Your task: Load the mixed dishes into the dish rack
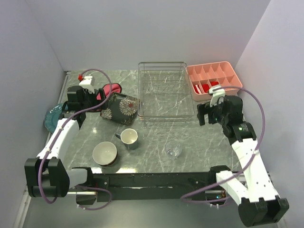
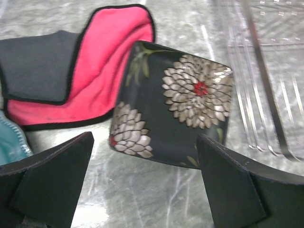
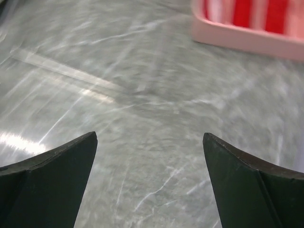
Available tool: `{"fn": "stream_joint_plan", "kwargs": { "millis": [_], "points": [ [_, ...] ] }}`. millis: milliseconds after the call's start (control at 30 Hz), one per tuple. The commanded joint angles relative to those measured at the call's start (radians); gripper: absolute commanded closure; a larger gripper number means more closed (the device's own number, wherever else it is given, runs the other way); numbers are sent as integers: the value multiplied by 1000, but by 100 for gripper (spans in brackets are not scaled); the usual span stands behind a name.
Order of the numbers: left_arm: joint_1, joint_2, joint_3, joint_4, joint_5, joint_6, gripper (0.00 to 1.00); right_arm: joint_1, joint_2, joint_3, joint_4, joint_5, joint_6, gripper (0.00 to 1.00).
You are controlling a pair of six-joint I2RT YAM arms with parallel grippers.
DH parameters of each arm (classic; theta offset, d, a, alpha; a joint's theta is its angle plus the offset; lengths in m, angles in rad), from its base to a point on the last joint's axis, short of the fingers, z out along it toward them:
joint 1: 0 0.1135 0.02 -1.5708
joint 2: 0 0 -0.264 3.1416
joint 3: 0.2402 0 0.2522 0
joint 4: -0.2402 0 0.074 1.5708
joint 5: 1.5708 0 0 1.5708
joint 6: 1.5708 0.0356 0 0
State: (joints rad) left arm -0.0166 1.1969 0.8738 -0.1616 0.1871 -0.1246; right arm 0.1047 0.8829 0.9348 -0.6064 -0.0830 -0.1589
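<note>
The square dark plate with white flowers (image 1: 119, 108) lies by the left front corner of the silver wire dish rack (image 1: 161, 90), which holds no dishes. My left gripper (image 1: 95, 102) is open, just left of the plate; in the left wrist view the plate (image 2: 175, 104) lies just beyond my open gripper (image 2: 145, 147). The round blue plate (image 1: 53, 116) is at the far left edge. The grey-blue mug (image 1: 129, 137) and the dark cream-lined bowl (image 1: 104, 153) stand in front. My right gripper (image 1: 203, 115) is open and empty over bare table (image 3: 149, 142). The black plate and the red bowl are out of view.
A red-pink cloth (image 1: 110, 90) lies behind the square plate, also in the left wrist view (image 2: 109, 57). A pink compartment tray (image 1: 213, 80) with red items stands right of the rack. A clear glass (image 1: 173, 149) stands at the front middle.
</note>
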Motion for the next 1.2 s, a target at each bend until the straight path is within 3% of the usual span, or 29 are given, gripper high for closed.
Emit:
{"fn": "stream_joint_plan", "kwargs": {
  "millis": [0,167,500,867,1167],
  "points": [
    [3,-14,30,30,116,-15,4,26,-96,-14,-82,-414,-315,0],
    [1,-13,28,24,144,-33,4,324,-18,-18,-134,-285,-304,1],
    [1,-131,30,4,135,-35,4,633,103,-93,-110,-199,-228,5],
    [4,-263,1,-41,120,-44,3,756,228,-73,-113,-172,-254,12],
    [3,-261,5,-23,132,-76,4,803,243,-125,-95,-155,-246,27]
  ]
}}
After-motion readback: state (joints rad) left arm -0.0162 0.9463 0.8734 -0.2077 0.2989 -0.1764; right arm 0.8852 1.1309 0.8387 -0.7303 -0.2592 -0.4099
